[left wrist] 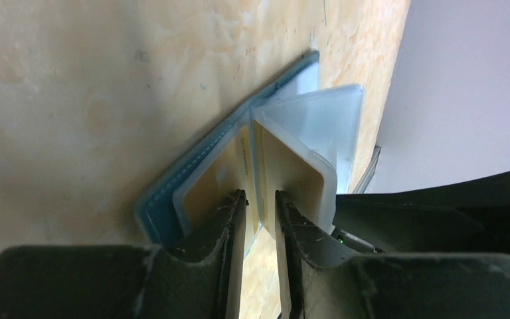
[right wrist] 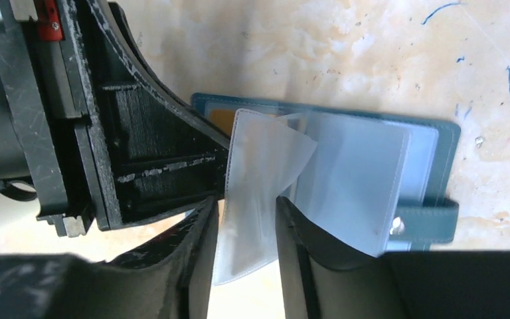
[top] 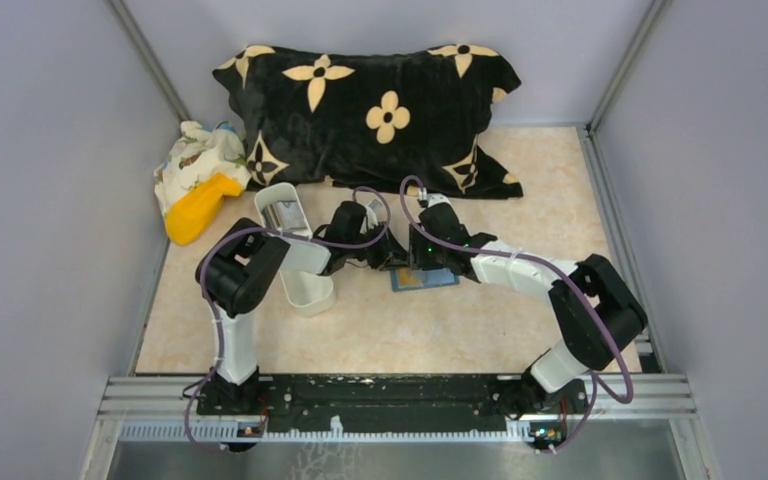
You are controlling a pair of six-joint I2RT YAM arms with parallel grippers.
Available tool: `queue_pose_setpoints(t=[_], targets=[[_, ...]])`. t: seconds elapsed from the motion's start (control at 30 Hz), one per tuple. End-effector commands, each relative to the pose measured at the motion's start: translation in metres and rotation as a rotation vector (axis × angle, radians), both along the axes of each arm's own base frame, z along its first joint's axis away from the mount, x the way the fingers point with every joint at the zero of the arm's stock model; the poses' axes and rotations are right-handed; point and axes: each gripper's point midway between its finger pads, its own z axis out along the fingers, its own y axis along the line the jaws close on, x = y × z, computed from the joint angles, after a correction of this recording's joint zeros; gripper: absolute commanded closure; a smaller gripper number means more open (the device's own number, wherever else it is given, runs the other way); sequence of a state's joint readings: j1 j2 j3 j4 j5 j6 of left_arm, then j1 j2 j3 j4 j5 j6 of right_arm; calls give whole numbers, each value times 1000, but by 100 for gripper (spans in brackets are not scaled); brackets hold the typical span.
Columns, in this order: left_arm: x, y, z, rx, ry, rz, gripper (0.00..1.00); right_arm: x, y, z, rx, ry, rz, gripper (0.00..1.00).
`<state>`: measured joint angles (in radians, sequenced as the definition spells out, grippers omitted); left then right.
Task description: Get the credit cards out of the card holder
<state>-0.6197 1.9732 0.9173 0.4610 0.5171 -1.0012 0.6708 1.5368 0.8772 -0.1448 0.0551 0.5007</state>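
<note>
Right claw [right wrist: 242,226]: jaws stand apart. An empty clear sleeve [right wrist: 259,166] hangs limp in the gap, curled at one corner.

Left claw [left wrist: 259,206]: jaws narrowly parted, straddling the fold of the sleeves. Cannot tell whether the pads bite.

Card holder [right wrist: 446,136]: lies open flat on the worktop [right wrist: 345,53] between the two claws, in front of the pillow [top: 380,100]. Blue-teal cover, stitched edge, rounded corners. The closing tab [right wrist: 431,222] with its metal stud sticks out on one side.

Contents: thin frosted plastic pages fan from the spine. A tan card [left wrist: 299,176] sits in an upright page right of the left jaws. A second tan card [left wrist: 206,193] is in the page leaning to their left. The pages by the right claw look empty.

White tray [top: 305,285]: long, oblong, rounded ends, left of the holder and partly under the left arm. Something shiny lies at its far end; cannot identify it.

Worktop: beige, marbled, with pen marks.
</note>
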Motion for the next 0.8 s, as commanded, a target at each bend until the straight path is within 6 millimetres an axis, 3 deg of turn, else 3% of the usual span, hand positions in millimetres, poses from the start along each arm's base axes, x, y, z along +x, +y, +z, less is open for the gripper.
queue_pose_setpoints(t=[0.0, 0.13, 0.47, 0.67, 0.77], targets=[[6, -5, -8, 30, -1, -8, 71, 8, 4, 28, 61, -87, 12, 50], [6, -5, -13, 37, 6, -6, 71, 9, -6, 42, 55, -137, -20, 38], [8, -7, -14, 40, 4, -9, 71, 9, -22, 67, 64, -228, -70, 41], [5, -7, -12, 37, 5, -15, 71, 12, -26, 41, 30, -177, -109, 96], [3, -6, -12, 37, 4, -13, 71, 13, -25, 26, 6, -144, -113, 100]])
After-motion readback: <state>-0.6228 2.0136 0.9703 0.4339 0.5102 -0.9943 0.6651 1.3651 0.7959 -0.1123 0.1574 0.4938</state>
